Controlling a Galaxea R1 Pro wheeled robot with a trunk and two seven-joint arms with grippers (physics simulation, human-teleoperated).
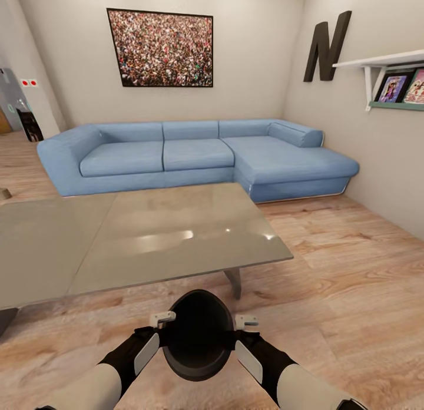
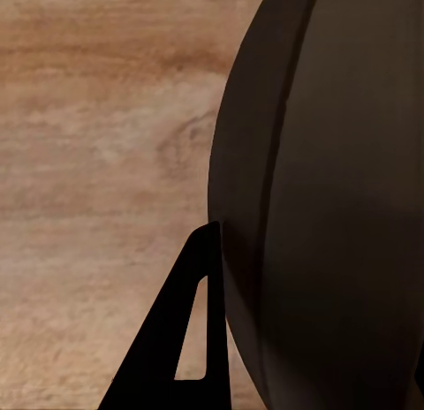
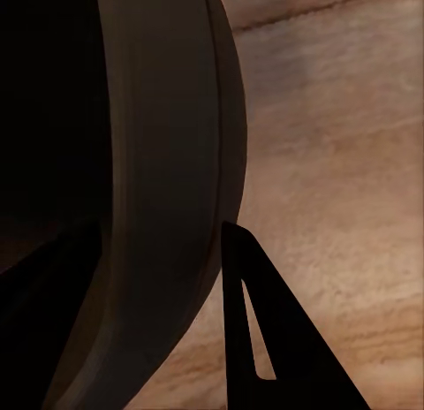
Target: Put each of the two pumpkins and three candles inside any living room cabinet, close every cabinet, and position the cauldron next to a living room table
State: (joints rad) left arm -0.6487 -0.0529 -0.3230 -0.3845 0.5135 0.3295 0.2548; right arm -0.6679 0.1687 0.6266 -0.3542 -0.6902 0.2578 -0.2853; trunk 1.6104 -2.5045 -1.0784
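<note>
Nearest the head camera, at six o'clock, both arms reach forward with the black pot (image 1: 198, 339) between them. It is round, with no clear long axis, and its dark mouth tilts up toward the camera. The pot sits low over the wooden floor (image 1: 341, 280), just short of the near edge of the grey table (image 1: 171, 233), which spreads from nine o'clock to the centre. Behind the table a blue corner sofa (image 1: 194, 156) runs along the far wall, under a framed crowd picture (image 1: 160, 48) at twelve o'clock. A large dark letter N (image 1: 325, 45) and a white shelf (image 1: 383, 62) with pictures hang on the wall at two o'clock.

From the left wrist, the left claw (image 2: 291, 339) shows one dark finger (image 2: 177, 348) lying against the pot's curved outer wall (image 2: 336, 207), with floor planks (image 2: 97, 163) behind. The other finger is hidden, so I cannot tell how wide the claw stands.

From the right wrist, one finger (image 3: 265, 339) of the right claw (image 3: 141, 339) touches the outside of the pot (image 3: 168, 163) just below its rim, while a shadowed shape inside the pot may be the second finger, so the grip on the wall is likely but not certain. Pale planks (image 3: 344, 145) lie beyond.
</note>
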